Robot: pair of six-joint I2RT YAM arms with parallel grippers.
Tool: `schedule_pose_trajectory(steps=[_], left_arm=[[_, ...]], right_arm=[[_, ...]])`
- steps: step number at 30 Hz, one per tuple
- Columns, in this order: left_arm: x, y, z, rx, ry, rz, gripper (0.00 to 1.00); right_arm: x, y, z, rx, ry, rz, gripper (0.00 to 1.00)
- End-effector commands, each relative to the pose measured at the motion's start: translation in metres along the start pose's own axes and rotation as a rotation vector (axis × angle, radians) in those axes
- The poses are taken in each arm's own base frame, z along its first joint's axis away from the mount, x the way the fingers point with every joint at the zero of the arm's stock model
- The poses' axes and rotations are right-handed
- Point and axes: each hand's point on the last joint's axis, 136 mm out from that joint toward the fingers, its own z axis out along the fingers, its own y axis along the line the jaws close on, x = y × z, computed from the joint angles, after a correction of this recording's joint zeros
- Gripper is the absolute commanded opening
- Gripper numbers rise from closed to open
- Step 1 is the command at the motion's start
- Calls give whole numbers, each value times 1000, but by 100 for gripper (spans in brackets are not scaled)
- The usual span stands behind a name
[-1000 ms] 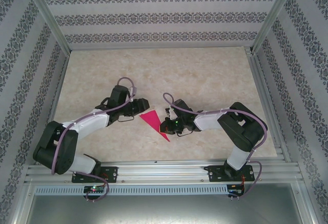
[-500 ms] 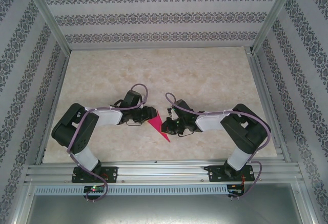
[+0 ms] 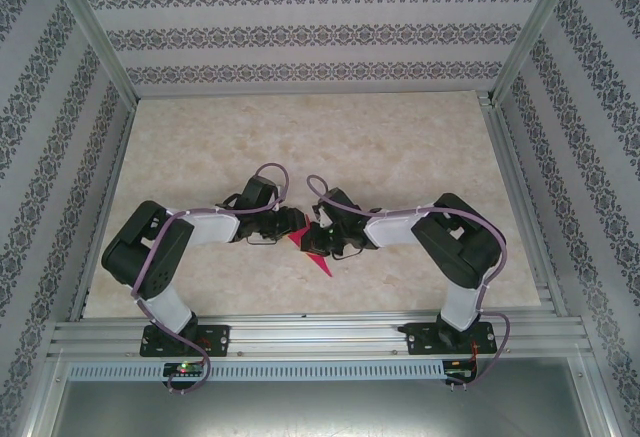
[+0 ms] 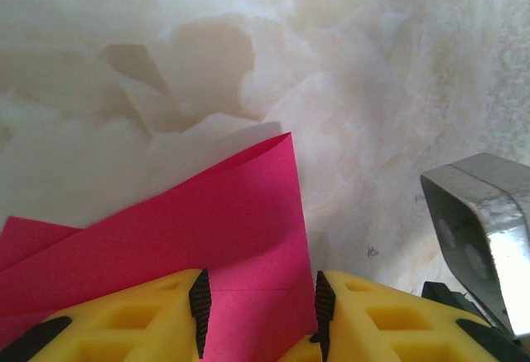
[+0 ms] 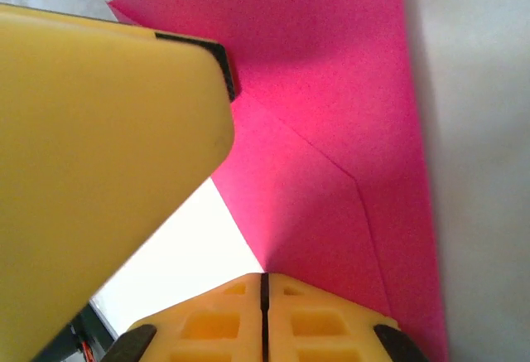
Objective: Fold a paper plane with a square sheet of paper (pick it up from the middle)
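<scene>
Pressing on the folded magenta-pink paper sheet (image 5: 331, 89), our right gripper (image 5: 263, 281) is clenched. We should close the parted left gripper (image 4: 258, 300) squarely over it.

Magenta-pink folded paper plane (image 3: 318, 260) lies on the cream, marble-veined tabletop (image 3: 400, 147); yellow plastic fingers (image 4: 124, 320) carry black pads (image 4: 199, 296); grey floral-striped wallpaper (image 3: 300, 37) surrounds the tabletop.

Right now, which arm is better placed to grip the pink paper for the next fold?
Left, probably. The left gripper straddles the paper with open jaws; the right gripper is shut, tips at the paper.
</scene>
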Motion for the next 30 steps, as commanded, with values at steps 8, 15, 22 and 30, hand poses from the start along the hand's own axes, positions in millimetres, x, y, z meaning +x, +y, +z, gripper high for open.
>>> schedule_pose_trajectory(steps=[8,15,22,30], left_arm=[[8,38,11,-133,23,-103,38],[9,41,11,-145,28,-119,38],[7,40,8,-142,24,-120,38],[5,32,4,-120,18,-108,38]], right_arm=[[55,-45,-14,55,75,42,14],[91,-56,-27,59,135,18,16],[114,-83,-43,119,140,40,17],[109,-70,-59,66,80,24,17]])
